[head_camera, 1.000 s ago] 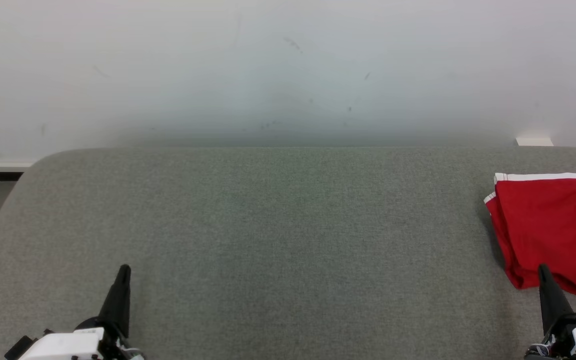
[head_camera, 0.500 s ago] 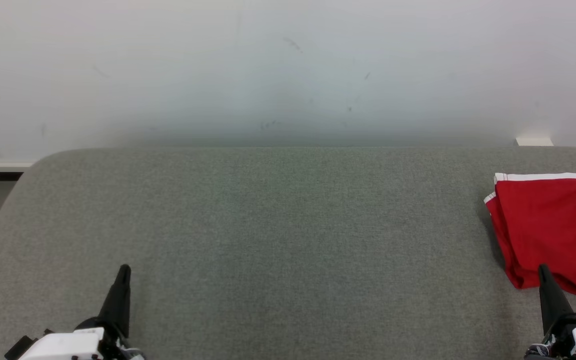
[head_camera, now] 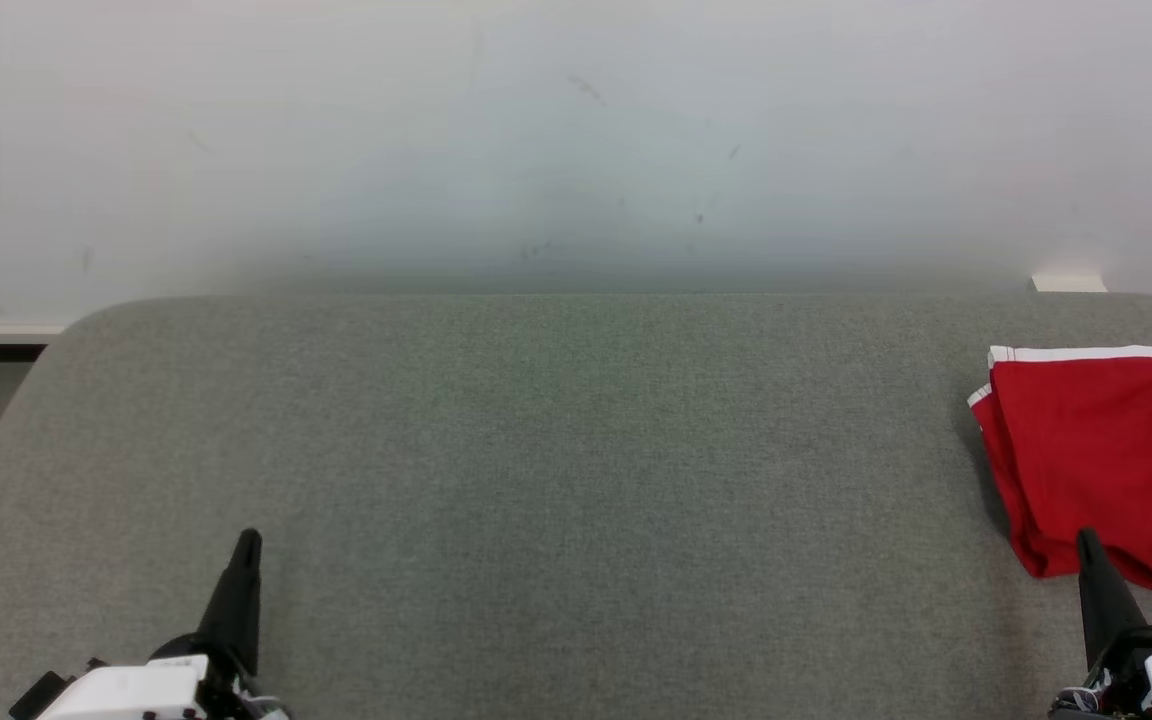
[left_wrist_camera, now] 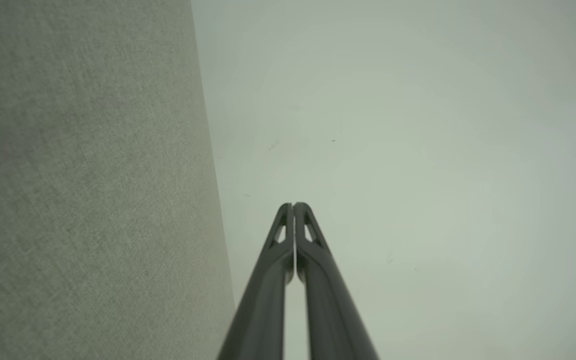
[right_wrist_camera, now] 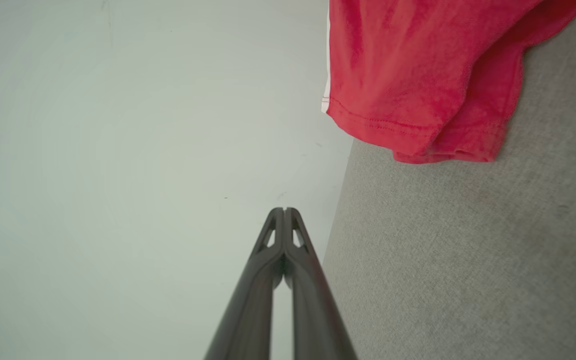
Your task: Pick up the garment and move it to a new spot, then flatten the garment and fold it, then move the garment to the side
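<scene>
Red garment [head_camera: 1101, 460] at grey table's [head_camera: 536, 450] right edge

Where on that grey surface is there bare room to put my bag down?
Nearly all of the grey surface is bare: from its left edge across the middle, between the wall and the left fingers. Only the right end is taken, by the red garment just beyond the right fingers.
</scene>
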Controlling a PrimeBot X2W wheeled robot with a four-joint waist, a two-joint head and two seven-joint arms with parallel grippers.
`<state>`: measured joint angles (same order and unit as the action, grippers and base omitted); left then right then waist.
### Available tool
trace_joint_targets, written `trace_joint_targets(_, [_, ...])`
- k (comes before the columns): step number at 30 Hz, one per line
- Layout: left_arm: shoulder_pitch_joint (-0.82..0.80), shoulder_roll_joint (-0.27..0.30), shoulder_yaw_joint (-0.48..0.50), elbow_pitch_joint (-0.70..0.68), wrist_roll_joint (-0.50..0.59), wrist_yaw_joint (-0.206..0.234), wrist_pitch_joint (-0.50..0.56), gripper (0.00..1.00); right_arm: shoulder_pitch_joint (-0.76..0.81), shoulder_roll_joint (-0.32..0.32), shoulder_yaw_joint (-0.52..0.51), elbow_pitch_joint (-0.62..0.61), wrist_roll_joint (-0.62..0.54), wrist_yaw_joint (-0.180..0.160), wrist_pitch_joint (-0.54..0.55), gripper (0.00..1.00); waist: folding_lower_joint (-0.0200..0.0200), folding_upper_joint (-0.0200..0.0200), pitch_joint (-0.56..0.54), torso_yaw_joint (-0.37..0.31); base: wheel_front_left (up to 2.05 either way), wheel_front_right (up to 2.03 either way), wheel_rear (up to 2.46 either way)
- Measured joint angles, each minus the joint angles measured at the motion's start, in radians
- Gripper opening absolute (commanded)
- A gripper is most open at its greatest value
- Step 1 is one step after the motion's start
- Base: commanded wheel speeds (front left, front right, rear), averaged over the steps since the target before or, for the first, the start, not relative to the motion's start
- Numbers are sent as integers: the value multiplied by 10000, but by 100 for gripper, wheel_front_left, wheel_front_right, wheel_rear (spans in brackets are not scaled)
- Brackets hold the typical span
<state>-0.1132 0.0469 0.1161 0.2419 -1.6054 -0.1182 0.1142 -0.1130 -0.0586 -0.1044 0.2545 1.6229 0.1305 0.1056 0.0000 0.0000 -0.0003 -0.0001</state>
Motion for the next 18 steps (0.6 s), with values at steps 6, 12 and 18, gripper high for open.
trace_joint_targets(6, [0,0,0,0,0,0,0,0,-1,0,-2,0,0,0,2,0,0,0,0,0,0,0,0])
trace_joint_targets(12, [0,0,0,0,0,0,0,0,-2,4,-4,0,-8,0,2,0,0,0,0,0,0,0,0])
trace_joint_targets(18, [0,0,0,0,0,0,0,0,-3,4,-6,0,-10,0,2,0,0,0,0,0,0,0,0])
